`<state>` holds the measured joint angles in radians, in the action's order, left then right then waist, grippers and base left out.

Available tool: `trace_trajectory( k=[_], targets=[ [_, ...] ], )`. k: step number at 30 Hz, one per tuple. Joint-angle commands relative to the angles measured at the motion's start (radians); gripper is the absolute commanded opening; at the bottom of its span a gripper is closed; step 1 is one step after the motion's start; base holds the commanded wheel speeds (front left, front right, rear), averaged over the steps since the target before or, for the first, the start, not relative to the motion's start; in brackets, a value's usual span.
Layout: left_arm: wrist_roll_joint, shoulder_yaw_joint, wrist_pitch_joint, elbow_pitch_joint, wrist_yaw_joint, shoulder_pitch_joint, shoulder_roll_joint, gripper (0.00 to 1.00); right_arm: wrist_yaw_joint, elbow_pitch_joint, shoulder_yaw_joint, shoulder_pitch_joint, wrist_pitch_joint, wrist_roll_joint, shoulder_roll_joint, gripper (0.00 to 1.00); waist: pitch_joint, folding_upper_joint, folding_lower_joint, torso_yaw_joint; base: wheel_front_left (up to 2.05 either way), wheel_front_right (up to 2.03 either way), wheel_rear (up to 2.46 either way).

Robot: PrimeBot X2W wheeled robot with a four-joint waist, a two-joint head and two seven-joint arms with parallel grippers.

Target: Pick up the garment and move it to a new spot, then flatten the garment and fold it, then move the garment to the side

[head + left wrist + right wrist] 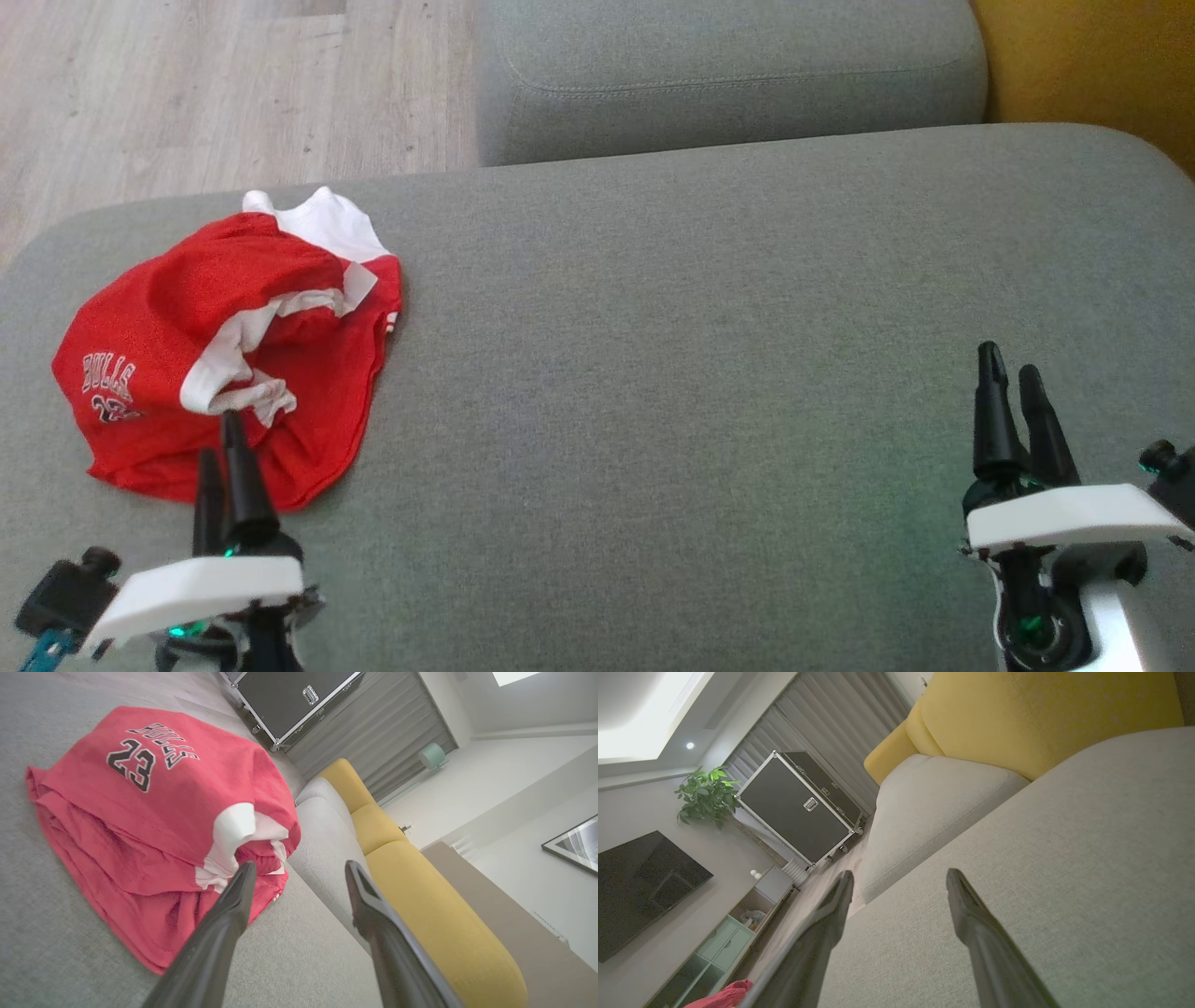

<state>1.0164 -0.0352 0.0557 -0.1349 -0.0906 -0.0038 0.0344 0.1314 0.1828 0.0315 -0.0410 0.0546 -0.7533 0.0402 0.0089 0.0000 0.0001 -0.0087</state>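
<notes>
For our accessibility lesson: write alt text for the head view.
A crumpled red-and-white basketball jersey lies left on a grey fabric cushion. The open left gripper hovers at its near edge; the open right gripper is far right.

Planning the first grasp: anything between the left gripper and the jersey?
Nothing visible. The open left gripper sits right at the near edge of the crumpled red jersey on the grey cushion; no other object lies between them.
</notes>
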Motion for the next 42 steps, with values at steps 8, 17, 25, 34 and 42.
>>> trace_trajectory(
  k=[8, 17, 25, 34, 42],
  targets=[
    [-0.198, 0.058, 0.037, 0.03, 0.006, -0.043, 0.011, 1.0, 0.0, -0.057, -0.036, -0.061, 0.037, 0.169, 0.007, 1.0, 0.005, 0.0, 0.0, -0.002, 0.0, 0.0, 0.0],
    [-0.375, 0.108, 0.063, 0.032, 0.018, -0.053, 0.012, 1.0, 0.0, -0.058, -0.06, -0.062, 0.064, 0.315, 0.007, 1.0, 0.004, 0.0, 0.0, -0.003, 0.0, 0.0, 0.0],
    [-0.505, 0.159, 0.086, 0.006, 0.019, -0.056, 0.025, 1.0, -0.001, -0.047, -0.079, -0.068, 0.087, 0.456, 0.008, 1.0, 0.002, 0.0, 0.0, -0.009, 0.0, 0.0, 0.0],
    [-0.642, 0.226, 0.11, -0.033, 0.047, -0.075, 0.059, 1.0, -0.001, -0.044, -0.095, -0.074, 0.111, 0.603, 0.008, 1.0, 0.002, 0.0, 0.0, -0.016, 0.0, 0.0, 0.0],
    [-0.762, 0.303, 0.133, -0.037, 0.102, -0.096, 0.103, 1.0, -0.001, -0.052, -0.096, -0.08, 0.134, 0.731, 0.009, 1.0, 0.005, 0.0, 0.0, -0.011, 0.0, 0.0, 0.0]
  ],
)
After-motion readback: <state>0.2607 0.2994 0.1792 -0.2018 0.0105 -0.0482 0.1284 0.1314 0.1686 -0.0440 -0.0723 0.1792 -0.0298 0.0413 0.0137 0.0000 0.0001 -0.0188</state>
